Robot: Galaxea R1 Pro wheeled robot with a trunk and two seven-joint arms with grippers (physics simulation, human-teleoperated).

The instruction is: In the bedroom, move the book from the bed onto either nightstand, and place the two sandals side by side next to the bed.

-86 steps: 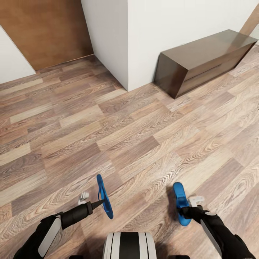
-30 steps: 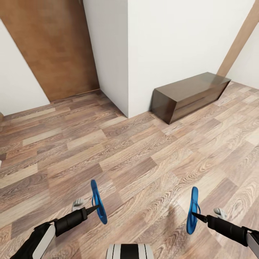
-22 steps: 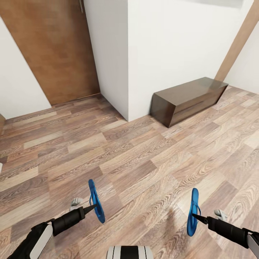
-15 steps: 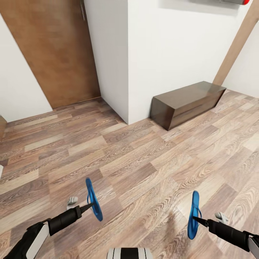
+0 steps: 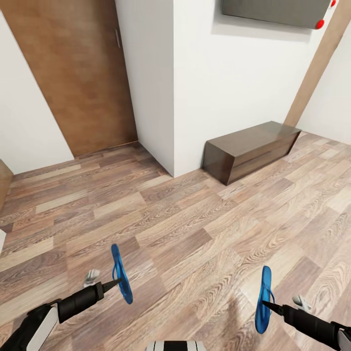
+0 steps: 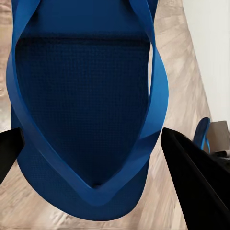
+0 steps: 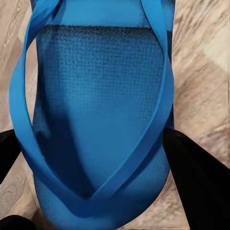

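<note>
I hold two bright blue sandals on edge above the wood floor. My left gripper (image 5: pixel 116 282) is shut on the left sandal (image 5: pixel 120 273), whose sole and straps fill the left wrist view (image 6: pixel 86 96) between the black fingers (image 6: pixel 196 187). My right gripper (image 5: pixel 267 304) is shut on the right sandal (image 5: pixel 264 298), seen close in the right wrist view (image 7: pixel 96 110) between its fingers (image 7: pixel 199 184). The book, the bed and the nightstand are out of view.
A long low dark brown bench (image 5: pixel 248 148) stands against the white wall at right. A white wall corner (image 5: pixel 151 83) juts out ahead, with a brown wooden door (image 5: pixel 73 73) to its left. A dark panel (image 5: pixel 275 12) hangs high on the wall. Wood-plank floor (image 5: pixel 185 219) lies ahead.
The whole head view has tilted up, showing more wall, the door and the dark panel. Both arms have spread outward with the sandals, and the right sandal has turned on edge.
</note>
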